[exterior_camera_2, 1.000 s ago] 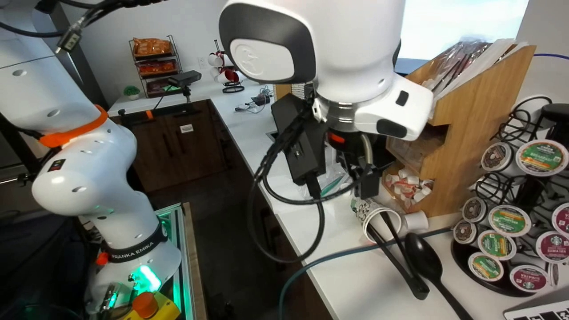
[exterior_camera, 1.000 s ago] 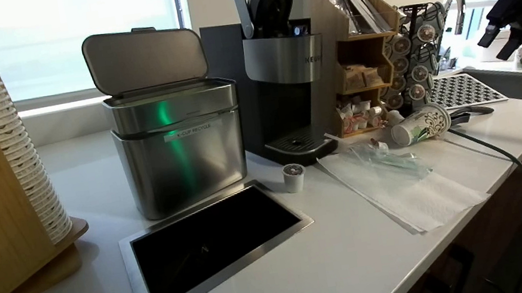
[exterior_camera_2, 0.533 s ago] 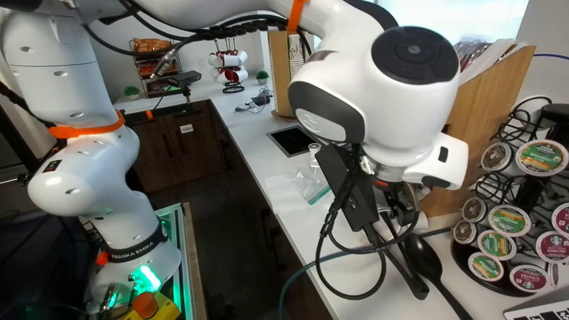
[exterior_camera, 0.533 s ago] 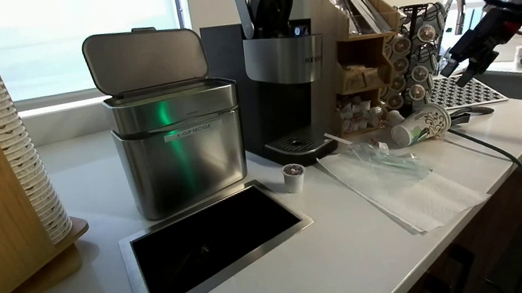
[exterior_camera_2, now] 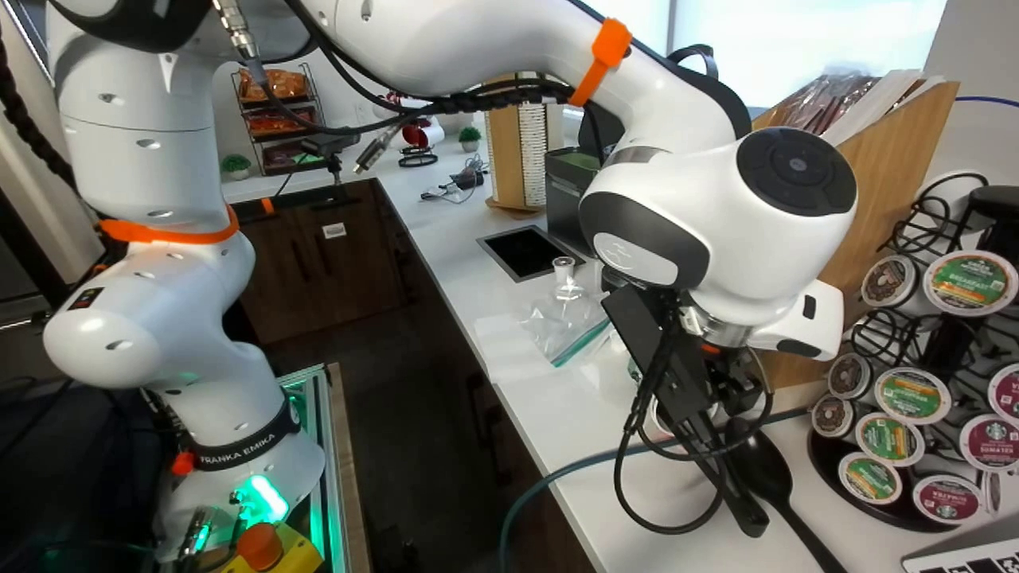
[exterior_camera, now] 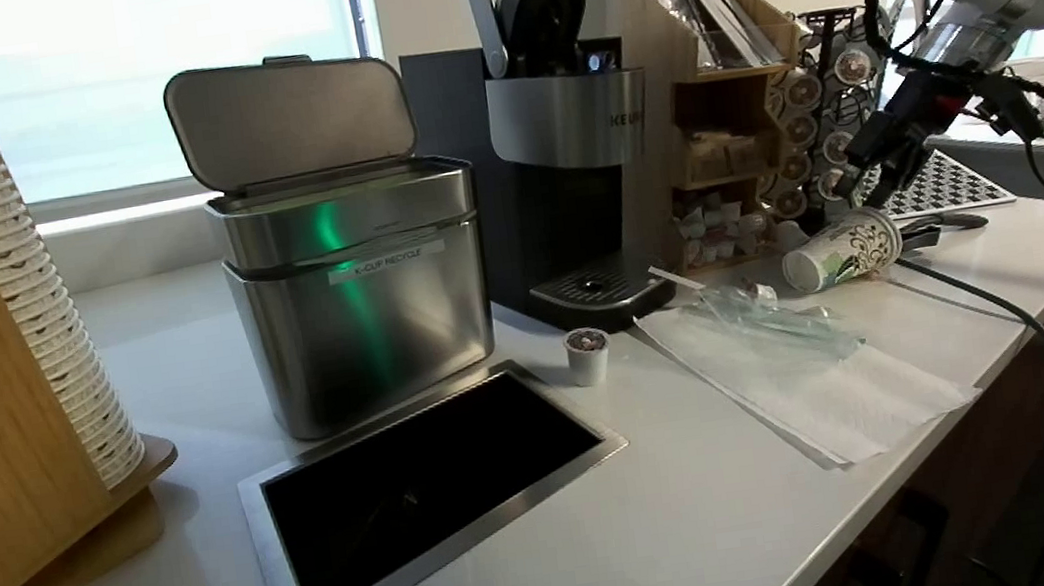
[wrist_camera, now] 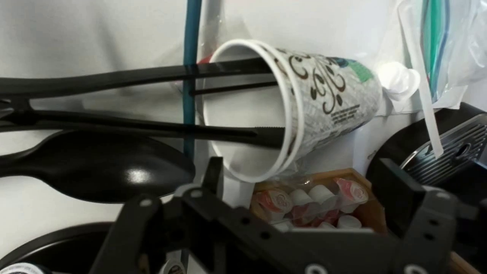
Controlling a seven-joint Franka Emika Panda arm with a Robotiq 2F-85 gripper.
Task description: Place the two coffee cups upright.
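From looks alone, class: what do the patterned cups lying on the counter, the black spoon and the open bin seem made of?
Patterned cups: probably paper, matt; printed swirls and rolled white rims suggest it.
Black spoon: likely plastic, glossy, going by its bright highlight; coated metal remains possible.
Open bin: apparently steel, brushed satin, judging by its soft grey reflections.

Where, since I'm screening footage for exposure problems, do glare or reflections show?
In an exterior view, the window is washed out and a green streak shows on the steel bin; in the wrist view, a bright glint sits on the black spoon, while the nested cups show no strong glare.
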